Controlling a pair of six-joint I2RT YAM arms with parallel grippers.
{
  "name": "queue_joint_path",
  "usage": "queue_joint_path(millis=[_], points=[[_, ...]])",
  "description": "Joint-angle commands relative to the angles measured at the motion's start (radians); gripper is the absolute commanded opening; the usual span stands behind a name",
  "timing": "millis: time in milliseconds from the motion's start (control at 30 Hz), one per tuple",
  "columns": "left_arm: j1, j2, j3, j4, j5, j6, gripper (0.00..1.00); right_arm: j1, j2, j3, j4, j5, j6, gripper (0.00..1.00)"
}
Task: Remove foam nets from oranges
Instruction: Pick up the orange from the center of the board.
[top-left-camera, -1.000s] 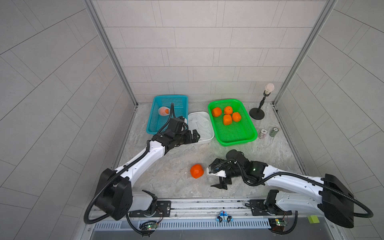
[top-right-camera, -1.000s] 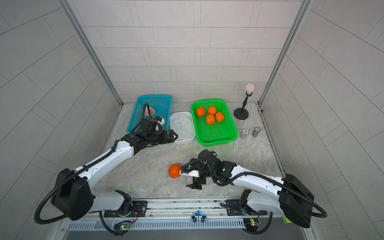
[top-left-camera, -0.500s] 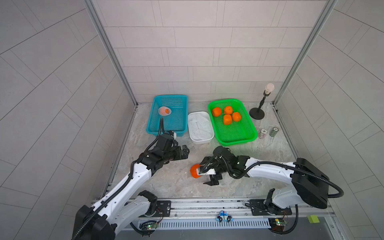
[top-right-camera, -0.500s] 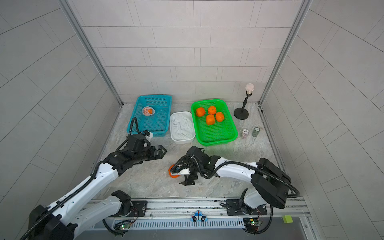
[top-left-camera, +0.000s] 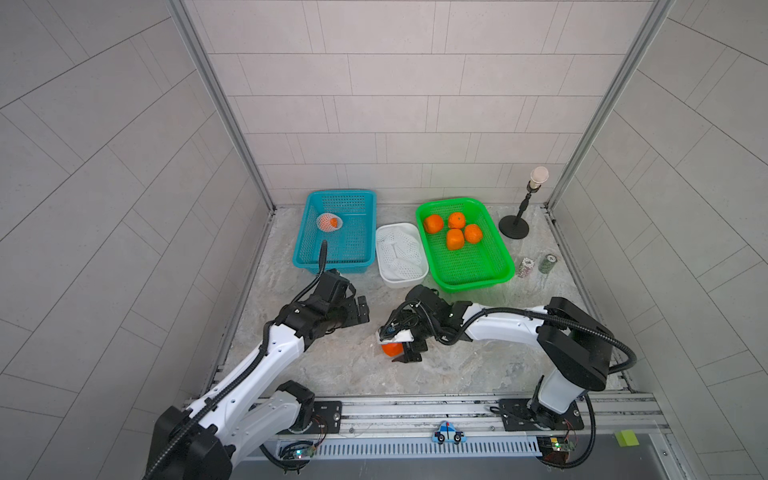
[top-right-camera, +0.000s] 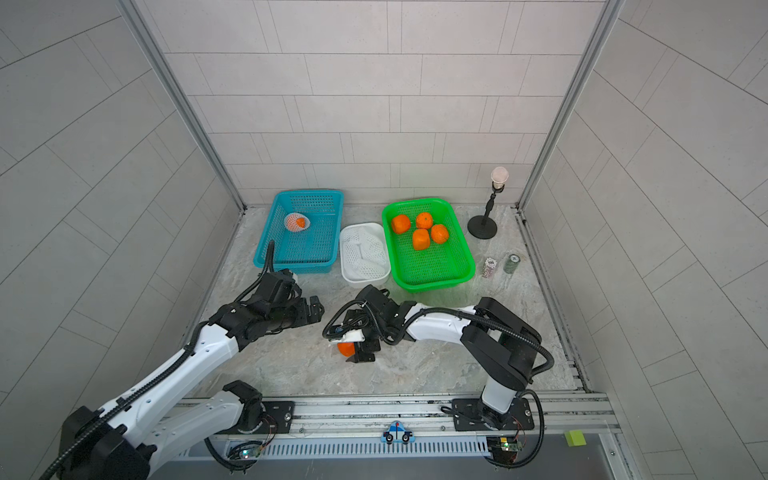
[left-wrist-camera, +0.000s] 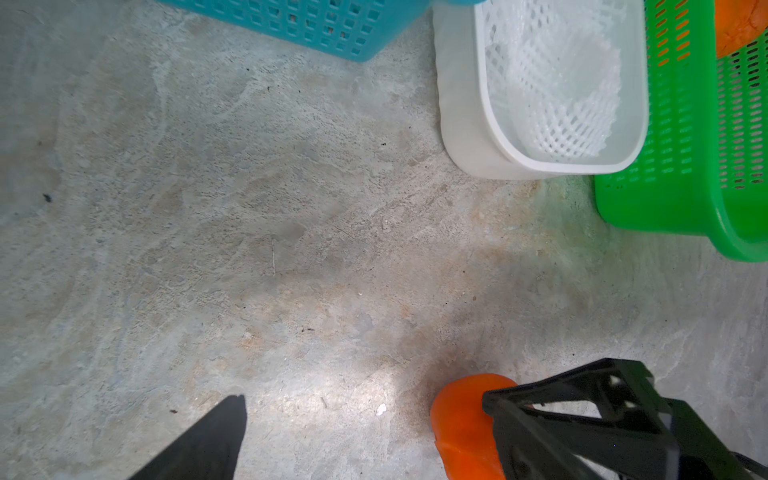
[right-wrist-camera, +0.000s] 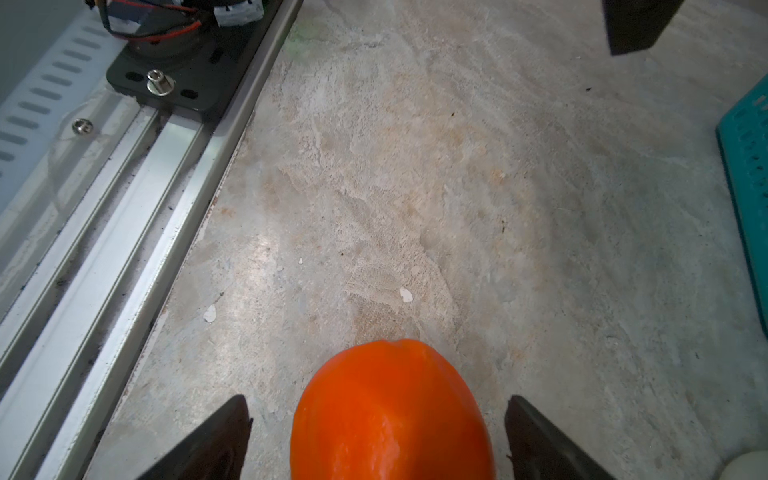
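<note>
The table (top-left-camera: 478, 370) is hard and smooth, so a round fruit nudged on it would likely roll, perhaps toward the rail (top-left-camera: 415, 409). The green basket (top-left-camera: 473, 286), holding four bare oranges (top-left-camera: 455, 239), is probably where the next one goes. A low carry could clip its raised rim or shunt it into the tub (top-left-camera: 401, 283) just beside it. The blue basket (top-left-camera: 332, 267) holds one netted orange (top-left-camera: 329, 222) with bare skin showing at one end, so the job is not finished. The tub holds the shed nets (top-left-camera: 399, 251). The left gripper (top-left-camera: 360, 310), fingers apart and empty, hangs near the right arm's wrist, and if both arms move at once they could knock together. The right gripper (right-wrist-camera: 377, 401) is down at the table with fingers wide apart, one on each side of the bare orange (right-wrist-camera: 390, 424). Table shows in both gaps, so nothing is clamped yet. In the right wrist view the fruit juts beyond the fingertips, so fingers that meet it off its widest part could squirt it out of the grip. It also lies slightly nearer one finger, which would touch first and push it sideways. Too hard a squeeze may bruise the skin.
</note>
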Motion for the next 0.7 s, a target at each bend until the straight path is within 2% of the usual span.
queue_joint_path(millis=[0, 300, 667], points=[[0.0, -0.036, -0.038, 0.0, -0.032, -0.045, 1.0, 0.002, 0.033, 0.027, -0.002, -0.039, -0.009, 0.95], [0.0, -0.107, -0.09, 0.006, -0.087, -0.084, 1.0, -0.006, 0.1, 0.058, -0.012, -0.035, 0.004, 0.87], [0.0, -0.099, -0.092, 0.013, -0.084, -0.084, 1.0, -0.011, 0.125, 0.08, -0.04, -0.028, 0.015, 0.79]])
